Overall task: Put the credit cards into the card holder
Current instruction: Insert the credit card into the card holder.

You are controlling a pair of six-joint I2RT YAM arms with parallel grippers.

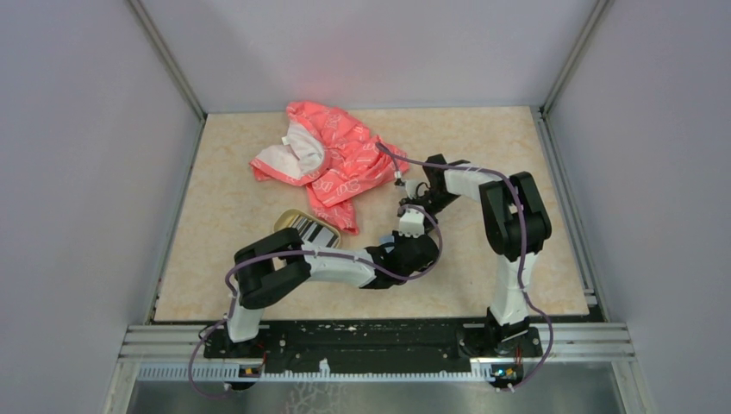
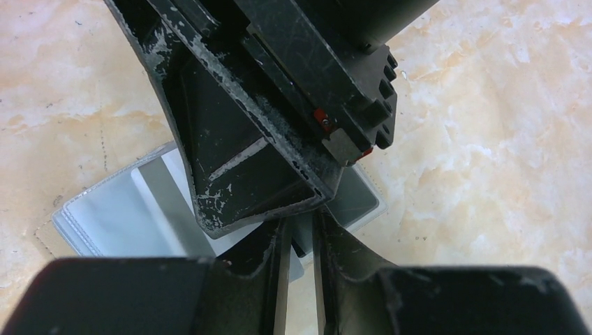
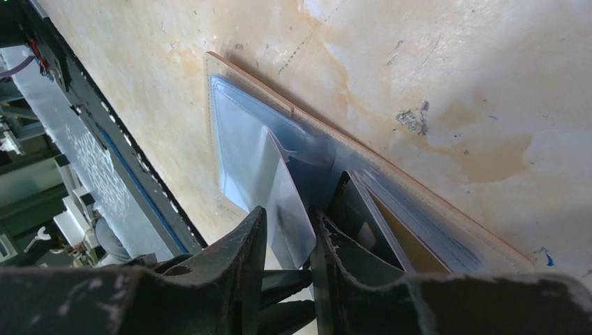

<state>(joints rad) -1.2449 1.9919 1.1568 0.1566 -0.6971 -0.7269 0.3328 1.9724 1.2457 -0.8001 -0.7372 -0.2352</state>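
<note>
With the card holder (image 2: 105, 223) lying open right of the oval dish (image 1: 284, 220), whose striped credit cards (image 1: 315, 231) are sitting on my left arm's (image 1: 332, 267) side, I am seeing the left end effector (image 2: 301, 230) and right end effector (image 3: 290, 216) each barely parted around a pocket leaf, grip unclear.

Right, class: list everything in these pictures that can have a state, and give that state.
card holder: open, lying inside up, clear pockets showing.
left hand: nearly closed at the holder's pocket edge; grip unclear.
right hand: a clear pocket leaf runs through it; whether it is gripped is unclear.
credit cards: stacked in the oval dish, at least one already in the holder.
pink cloth: crumpled.
</note>
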